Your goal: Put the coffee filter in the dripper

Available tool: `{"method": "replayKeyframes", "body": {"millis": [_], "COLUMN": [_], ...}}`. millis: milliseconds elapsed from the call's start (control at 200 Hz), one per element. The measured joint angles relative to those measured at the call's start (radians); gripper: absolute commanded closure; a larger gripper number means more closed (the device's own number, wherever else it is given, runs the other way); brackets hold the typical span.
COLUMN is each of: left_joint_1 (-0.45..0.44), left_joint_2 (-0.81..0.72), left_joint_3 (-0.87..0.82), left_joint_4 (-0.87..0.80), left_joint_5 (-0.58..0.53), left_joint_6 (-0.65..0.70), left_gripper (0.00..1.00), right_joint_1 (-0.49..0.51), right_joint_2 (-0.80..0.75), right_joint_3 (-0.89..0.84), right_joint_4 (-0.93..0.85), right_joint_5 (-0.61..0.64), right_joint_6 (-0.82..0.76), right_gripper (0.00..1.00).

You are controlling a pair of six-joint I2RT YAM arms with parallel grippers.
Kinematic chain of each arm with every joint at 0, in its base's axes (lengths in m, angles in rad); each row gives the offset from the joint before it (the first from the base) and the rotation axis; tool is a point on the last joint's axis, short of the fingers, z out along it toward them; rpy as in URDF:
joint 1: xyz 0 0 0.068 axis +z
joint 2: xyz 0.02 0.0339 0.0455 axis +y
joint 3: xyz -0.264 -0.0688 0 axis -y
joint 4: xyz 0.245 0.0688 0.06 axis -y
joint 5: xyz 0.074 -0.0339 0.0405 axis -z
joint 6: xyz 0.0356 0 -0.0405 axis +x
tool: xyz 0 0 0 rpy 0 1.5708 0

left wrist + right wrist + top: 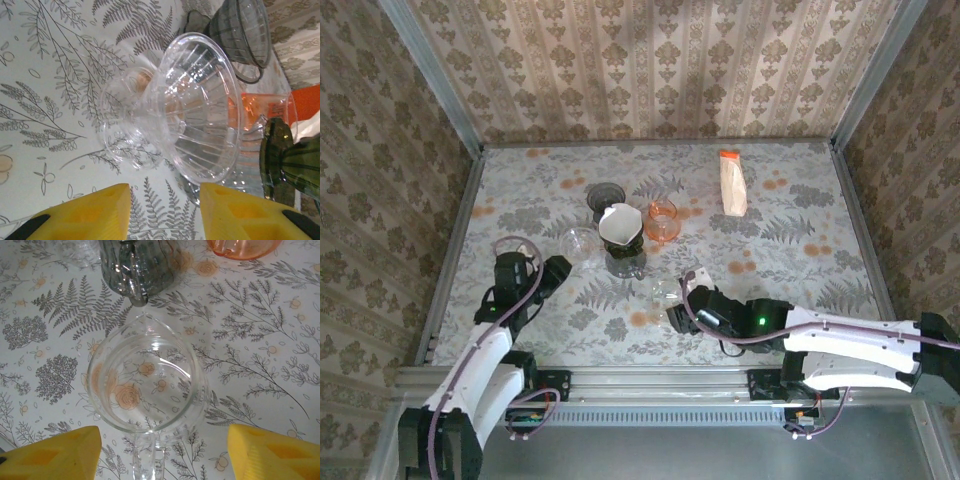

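The white coffee filter (pixel 619 222) sits open in the top of a dark green dripper (pixel 624 258) at mid-table. A clear dripper (pixel 195 110) lies just ahead of my left gripper (pixel 165 212), whose yellow fingers stand apart with bare table between them. In the top view the left gripper (pixel 556 270) is just left of that clear dripper (pixel 578 240). My right gripper (pixel 162 455) is open on either side of the handle of a clear glass pitcher (pixel 145 385), without touching it. The top view puts the right gripper (pixel 686 302) beside the pitcher (pixel 665 290).
A grey dripper (pixel 605 195) and an orange dripper (pixel 662 220) stand behind and right of the filter. A pack of filters (pixel 732 183) lies at the back right. The green dripper (pixel 135 265) is close beyond the pitcher. Patterned walls close in the table.
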Motion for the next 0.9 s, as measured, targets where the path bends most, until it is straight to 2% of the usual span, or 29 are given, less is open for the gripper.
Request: {"method": "replayKeyframes", "body": {"millis": [205,455,755,900], "left_joint_1": [0.0,0.0,0.0,0.0], "left_joint_2": [0.114,0.266,0.359,0.363], "left_joint_3": [0.04,0.102,0.145,0.158], "left_joint_4": [0.087,0.122,0.13,0.115], "left_joint_5": [-0.03,-0.061,-0.086,-0.097], "left_joint_6": [0.018,0.04,0.067,0.07], "left_gripper": [0.57,0.63,0.81,0.85], "right_joint_1": [0.0,0.0,-0.003,-0.012], "right_joint_2": [-0.004,-0.021,-0.047,-0.058], "right_joint_3": [-0.015,-0.017,-0.031,-0.036], "right_joint_4": [-0.009,-0.009,-0.019,-0.021], "right_joint_5": [0.008,0.018,0.02,0.022], "right_joint_6": [0.003,0.003,0.003,0.002], "right_gripper": [0.31,0.31,0.3,0.3]}}
